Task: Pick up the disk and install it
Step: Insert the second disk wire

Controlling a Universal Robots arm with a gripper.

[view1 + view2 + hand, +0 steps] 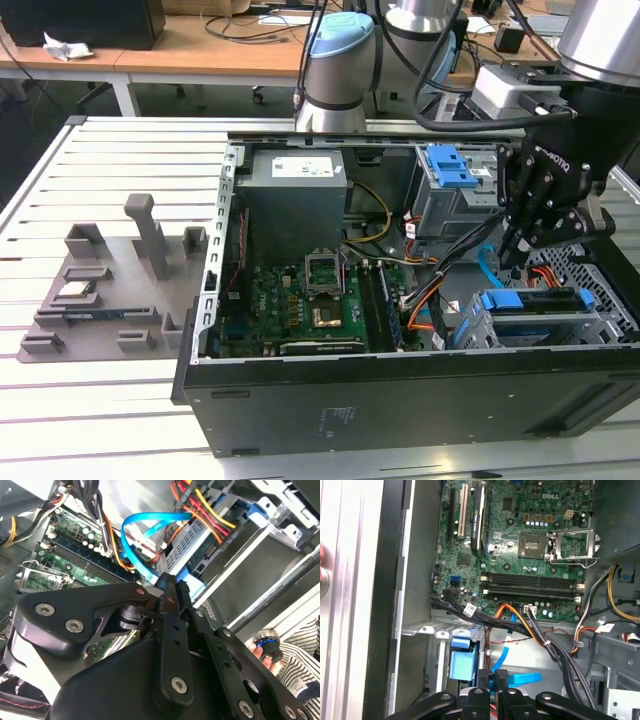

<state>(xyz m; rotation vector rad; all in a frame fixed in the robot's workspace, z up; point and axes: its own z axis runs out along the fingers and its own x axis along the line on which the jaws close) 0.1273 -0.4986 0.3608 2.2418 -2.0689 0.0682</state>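
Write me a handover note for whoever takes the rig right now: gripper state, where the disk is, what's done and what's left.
Gripper: almost shut, most likely with the blue cable between its fingers, hanging inside the open computer case just above the drive cage.
Disk: lying in that cage in its blue bracket, at the exterior view's right, near the front of the case.
Done: the disk is in the cage.
Left: the pictures do not show whether it is fully seated; check that. The arm is not yet clear of the case.

The DELL logo on the motherboard reads clearly — labels stay illegible.
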